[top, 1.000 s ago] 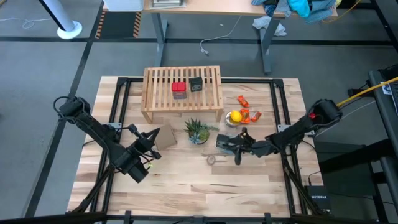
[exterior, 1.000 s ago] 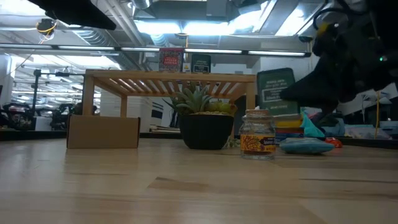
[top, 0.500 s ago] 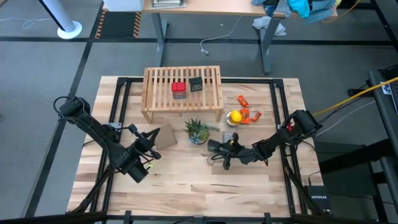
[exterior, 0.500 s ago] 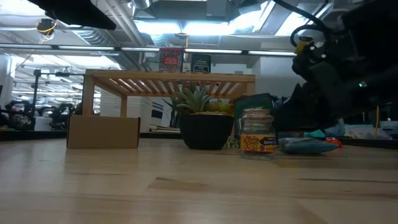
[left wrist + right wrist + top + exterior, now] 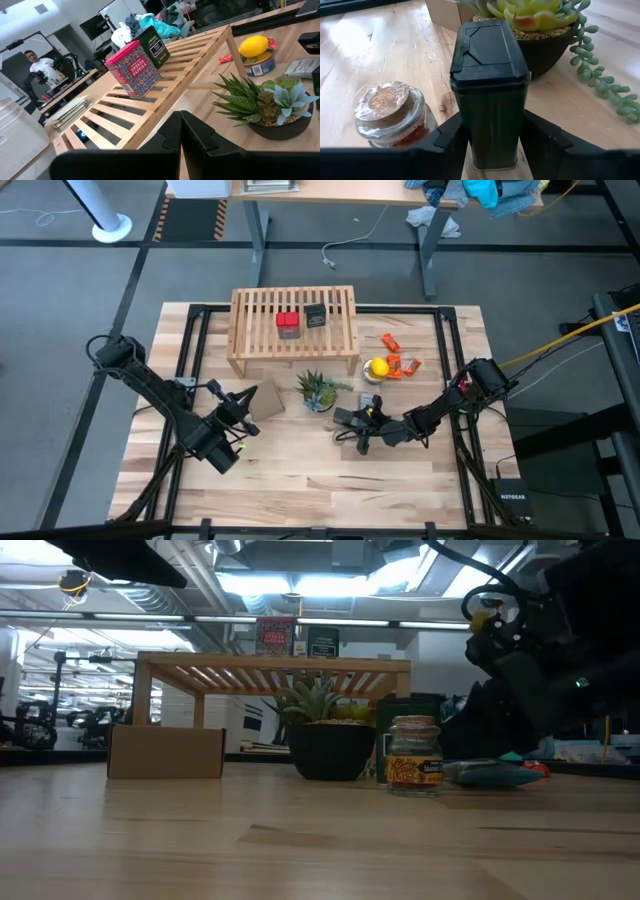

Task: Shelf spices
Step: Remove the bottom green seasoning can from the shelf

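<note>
The left claw (image 5: 232,427) waits over the left half of the wooden counter (image 5: 300,480), just beside a flat brown cardboard square (image 5: 266,401); in the left wrist view its dark fingers (image 5: 172,135) lie pressed together with nothing between them; beyond it, at the far side of the counter, stands the light-wood shelf (image 5: 250,330), and on its slatted top a red tin (image 5: 288,323) marked smoked paprika sits just beside a dark tin (image 5: 316,314), the two close but apart, both upright; in front of the shelf a small succulent in a dark pot (image 5: 318,392) stands on the counter; to the right of the plant the right claw (image 5: 352,423) reaches in low from the right edge, and the right wrist view shows it opening around a green-black tin (image 5: 489,95) with a black flip lid, one finger (image 5: 452,132) on each side of the tin, which stands upright with its base on the wood; a small round glass jar (image 5: 392,115) with a cork-like top stands just beside that tin, apart from the claw; in the low view the jar (image 5: 414,755) is in front of the tin; farther right, near the shelf's right end, lie a yellow lemon-like item (image 5: 378,367) and orange packets (image 5: 402,364).
</note>
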Action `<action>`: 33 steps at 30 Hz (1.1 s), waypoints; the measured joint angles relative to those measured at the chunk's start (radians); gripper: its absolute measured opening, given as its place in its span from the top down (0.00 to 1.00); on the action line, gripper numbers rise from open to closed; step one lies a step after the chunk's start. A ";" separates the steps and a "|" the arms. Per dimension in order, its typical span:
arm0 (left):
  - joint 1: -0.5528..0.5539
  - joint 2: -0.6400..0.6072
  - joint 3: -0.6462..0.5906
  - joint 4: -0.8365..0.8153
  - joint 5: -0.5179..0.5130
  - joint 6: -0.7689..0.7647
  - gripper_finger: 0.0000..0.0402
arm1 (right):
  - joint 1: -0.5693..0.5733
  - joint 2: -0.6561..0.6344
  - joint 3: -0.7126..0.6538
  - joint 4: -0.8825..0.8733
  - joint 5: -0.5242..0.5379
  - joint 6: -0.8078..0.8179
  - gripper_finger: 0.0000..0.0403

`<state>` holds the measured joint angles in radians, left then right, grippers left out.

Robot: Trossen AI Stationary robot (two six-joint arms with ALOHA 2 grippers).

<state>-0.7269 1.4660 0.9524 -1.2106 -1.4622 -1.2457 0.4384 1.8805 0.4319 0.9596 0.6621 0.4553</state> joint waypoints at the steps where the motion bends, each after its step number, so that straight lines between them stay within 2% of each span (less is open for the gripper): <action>1: 0.000 0.000 0.000 0.000 0.000 0.000 1.00 | 0.000 0.000 0.000 0.000 0.000 0.000 0.56; 8: 0.000 0.000 0.000 0.000 0.000 0.000 1.00 | 0.000 0.000 0.000 -0.013 0.026 0.009 0.56; 15: 0.000 0.000 0.000 0.000 0.000 0.000 1.00 | 0.000 0.000 0.014 -0.034 0.000 0.010 0.56; 20: 0.000 0.000 0.000 0.001 0.000 0.014 1.00 | 0.000 0.000 0.070 -0.154 0.000 0.011 0.56; 28: 0.000 0.000 0.000 0.001 0.000 0.017 1.00 | 0.000 0.000 0.188 -0.444 0.003 0.011 0.55; 33: 0.000 0.000 0.000 0.000 0.000 0.016 1.00 | 0.000 -0.001 0.226 -0.539 0.054 0.008 0.55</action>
<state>-0.7269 1.4658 0.9524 -1.2102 -1.4620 -1.2293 0.4381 1.8796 0.6575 0.4208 0.7158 0.4629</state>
